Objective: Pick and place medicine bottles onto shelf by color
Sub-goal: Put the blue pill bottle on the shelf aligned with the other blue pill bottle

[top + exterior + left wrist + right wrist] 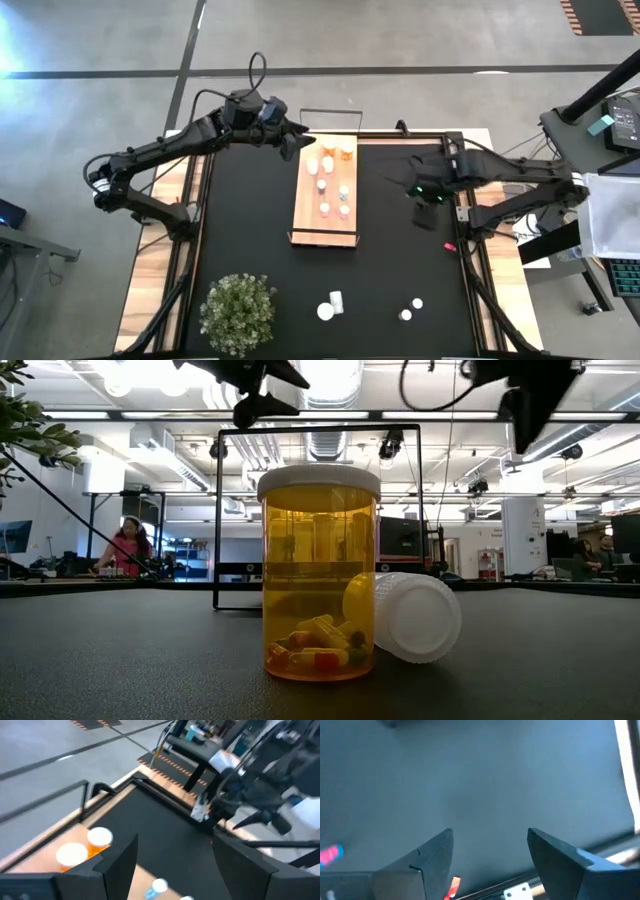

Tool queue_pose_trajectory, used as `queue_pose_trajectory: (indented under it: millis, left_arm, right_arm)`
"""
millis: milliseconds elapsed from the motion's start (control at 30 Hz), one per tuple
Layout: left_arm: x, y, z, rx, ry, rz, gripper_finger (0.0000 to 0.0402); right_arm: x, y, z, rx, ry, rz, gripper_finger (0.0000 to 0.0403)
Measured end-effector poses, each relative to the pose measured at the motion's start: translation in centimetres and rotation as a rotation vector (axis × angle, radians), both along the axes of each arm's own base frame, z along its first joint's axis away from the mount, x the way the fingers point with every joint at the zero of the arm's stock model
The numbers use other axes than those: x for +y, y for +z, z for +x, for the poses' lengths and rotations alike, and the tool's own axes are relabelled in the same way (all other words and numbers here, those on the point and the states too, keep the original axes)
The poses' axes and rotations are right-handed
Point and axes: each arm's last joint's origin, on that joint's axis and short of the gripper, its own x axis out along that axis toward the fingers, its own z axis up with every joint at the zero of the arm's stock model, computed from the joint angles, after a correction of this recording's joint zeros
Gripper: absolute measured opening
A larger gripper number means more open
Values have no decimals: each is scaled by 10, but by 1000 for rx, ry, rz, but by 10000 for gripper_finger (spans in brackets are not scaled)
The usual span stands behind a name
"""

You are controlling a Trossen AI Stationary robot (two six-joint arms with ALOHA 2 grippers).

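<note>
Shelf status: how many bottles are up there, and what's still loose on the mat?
About seven bottles stand on the shelf: orange and white at its far end, pale blue and pink nearer. Neither gripper holds anything: the left gripper hovers open at the shelf's far left corner, the right gripper open over bare mat. Left: four bottles, one orange, one white and two small white-capped ones.

Potted plant (pixel 238 310) on black mat (pixel 390 260)
</note>
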Motion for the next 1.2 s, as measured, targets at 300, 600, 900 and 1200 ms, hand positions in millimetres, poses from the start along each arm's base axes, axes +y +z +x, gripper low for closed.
queue_pose_trajectory:
  millis: [300,600,900,1200]
  left_arm:
    - [-19,-14,10,6,-61,-44,241]
    - [-31,-23,15,26,-124,-63,241]
    - [-39,-23,18,22,-194,-76,241]
    - [-54,-22,22,12,-245,-72,241]
  right_arm:
    - [38,-19,-22,-164,-82,308,237]
    - [86,-49,-12,-167,-125,553,233]
    - [135,-70,-19,-96,140,404,215]
    - [159,-75,-39,-123,317,276,214]
